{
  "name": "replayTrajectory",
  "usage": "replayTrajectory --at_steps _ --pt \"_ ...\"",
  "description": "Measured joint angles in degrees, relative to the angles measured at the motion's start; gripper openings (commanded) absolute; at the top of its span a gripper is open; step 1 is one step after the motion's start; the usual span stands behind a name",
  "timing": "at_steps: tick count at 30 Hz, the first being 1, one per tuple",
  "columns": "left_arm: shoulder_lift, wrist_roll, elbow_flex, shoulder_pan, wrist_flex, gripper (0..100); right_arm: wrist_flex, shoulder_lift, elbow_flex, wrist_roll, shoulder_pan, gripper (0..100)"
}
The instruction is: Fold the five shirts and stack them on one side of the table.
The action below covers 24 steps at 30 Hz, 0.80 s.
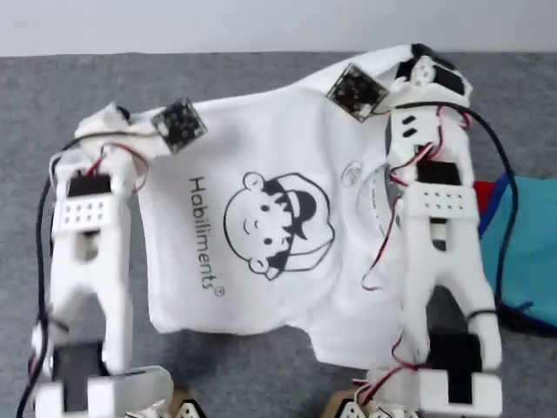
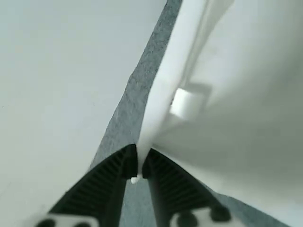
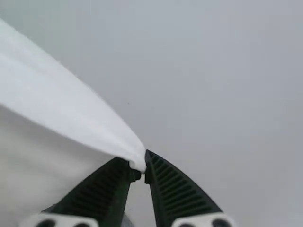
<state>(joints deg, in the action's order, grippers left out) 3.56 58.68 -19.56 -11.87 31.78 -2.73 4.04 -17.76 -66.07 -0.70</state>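
At the far left of the table (image 1: 261, 383), you find the left gripper (image 1: 109, 117) clamped on one corner of the white shirt (image 1: 261, 287). In the left wrist view, the left gripper (image 2: 137, 163) has its black ribbed jaws drawn narrow, with a thin fold of the white shirt (image 2: 236, 118) pinched between the tips. A strip of grey table (image 2: 128, 118) runs beside that fold.

At the far right, the right gripper (image 1: 422, 57) holds the opposite corner of the same shirt. In the right wrist view, the right gripper (image 3: 138, 168) is closed to a narrow gap on a pointed tuck of the white shirt (image 3: 47, 123), with a pale wall (image 3: 213, 71) behind it.

Note that the shirt spans the space between the two arms. Its cartoon print (image 1: 278, 222) faces upward, and the right side of the cloth passes under the right arm. The near hem lies between the arm bases; you cannot tell whether it rests on the table.

At the right edge of the table, beyond the right arm, a teal cloth (image 1: 531, 252) lies well apart from the grippers.
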Motion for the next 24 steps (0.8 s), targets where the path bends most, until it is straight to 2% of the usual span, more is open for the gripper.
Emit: replayTrajectory --at_steps 5,10,17,20,24 --pt "-13.5 0.6 15.0 0.0 0.0 0 -10.8 -8.4 0.7 -5.1 0.4 1.1" --pt "-22.1 5.5 24.4 0.0 0.0 0 -11.3 -17.8 10.5 -5.7 0.4 1.1" --pt "-22.8 6.9 25.8 0.0 0.9 0 -1.8 -23.7 22.3 -5.7 0.8 1.1" --pt "-22.8 6.9 25.8 0.0 6.1 0 3.6 -23.7 23.1 -5.7 0.8 1.1" --pt "-21.9 6.9 25.8 0.0 17.5 0 14.1 -22.7 23.3 -5.7 0.8 1.1"
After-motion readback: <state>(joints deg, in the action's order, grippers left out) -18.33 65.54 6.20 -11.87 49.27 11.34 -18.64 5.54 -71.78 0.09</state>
